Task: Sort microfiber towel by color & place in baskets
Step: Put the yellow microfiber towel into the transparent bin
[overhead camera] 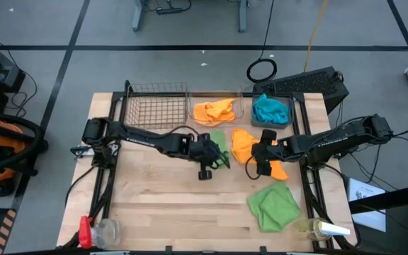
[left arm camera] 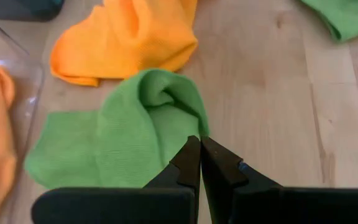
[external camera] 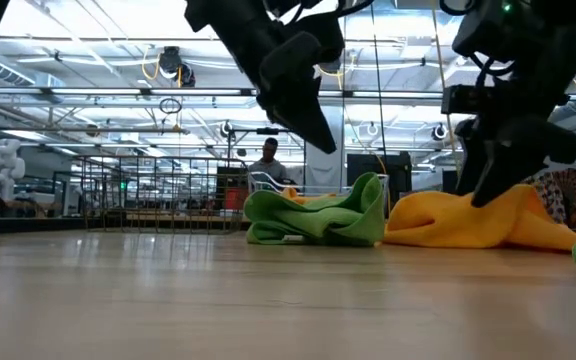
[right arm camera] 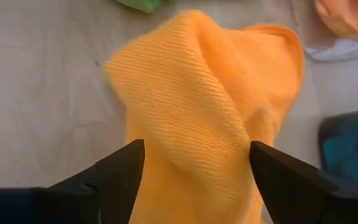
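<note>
A dark wire-mesh basket [overhead camera: 154,106], a clear tub [overhead camera: 241,106] with an orange towel in it, and a dark grey tub [overhead camera: 289,122] with a teal towel stand along the far edge. A crumpled green towel [overhead camera: 220,144] [left arm camera: 123,137] and an orange towel [overhead camera: 245,145] [right arm camera: 197,106] lie mid-table. My left gripper [left arm camera: 199,149] [external camera: 320,138] is shut and hangs just above the green towel's near edge. My right gripper [right arm camera: 194,165] [overhead camera: 258,152] is open, one finger on either side of the orange towel's raised fold. My right gripper comes slanting down from the table's right, and its fingers [right arm camera: 120,171] stand on either side of the orange towel's raised ridge [right arm camera: 191,130]. Whether they touch the cloth, I cannot tell. The towel lies on the table.
Another green towel [overhead camera: 275,205] lies near the right front. A clear bottle with a red cap [overhead camera: 94,230] lies at the near left corner and a pale bottle [overhead camera: 324,228] at the near right. Bare wood lies at front centre.
</note>
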Available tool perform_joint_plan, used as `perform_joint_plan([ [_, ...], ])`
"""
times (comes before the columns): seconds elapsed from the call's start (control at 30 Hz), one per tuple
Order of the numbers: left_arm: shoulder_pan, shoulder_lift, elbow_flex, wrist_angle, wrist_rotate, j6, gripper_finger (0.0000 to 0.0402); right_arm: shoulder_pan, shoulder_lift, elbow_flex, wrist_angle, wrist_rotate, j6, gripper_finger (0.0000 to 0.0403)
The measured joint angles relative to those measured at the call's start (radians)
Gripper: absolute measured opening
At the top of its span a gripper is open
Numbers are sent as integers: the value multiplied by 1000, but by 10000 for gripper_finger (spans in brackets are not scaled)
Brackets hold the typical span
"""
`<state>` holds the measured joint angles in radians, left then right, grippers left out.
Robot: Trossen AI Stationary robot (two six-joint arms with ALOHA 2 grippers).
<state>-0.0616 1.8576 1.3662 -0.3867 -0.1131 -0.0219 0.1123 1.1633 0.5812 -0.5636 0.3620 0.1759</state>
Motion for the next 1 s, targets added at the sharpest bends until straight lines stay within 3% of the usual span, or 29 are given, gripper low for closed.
perform_joint_plan([
  [0.3,-5,0,-67,122,-1,-36,20,-30,0,22,-17,-2,59,281],
  [0.43,-9,0,-67,132,-1,-45,20,-97,21,9,-4,-103,74,277],
  [0.53,-20,0,-67,136,-1,-44,20,-122,61,8,-1,-112,92,261],
  [0.7,-43,0,-67,102,-1,-44,20,-133,159,8,40,-182,85,194],
  [0.93,-72,-6,-67,74,-1,-26,20,-132,262,10,134,-181,111,34],
  [1.0,-77,-6,-67,62,-1,-30,20,-132,261,11,140,-179,123,12],
])
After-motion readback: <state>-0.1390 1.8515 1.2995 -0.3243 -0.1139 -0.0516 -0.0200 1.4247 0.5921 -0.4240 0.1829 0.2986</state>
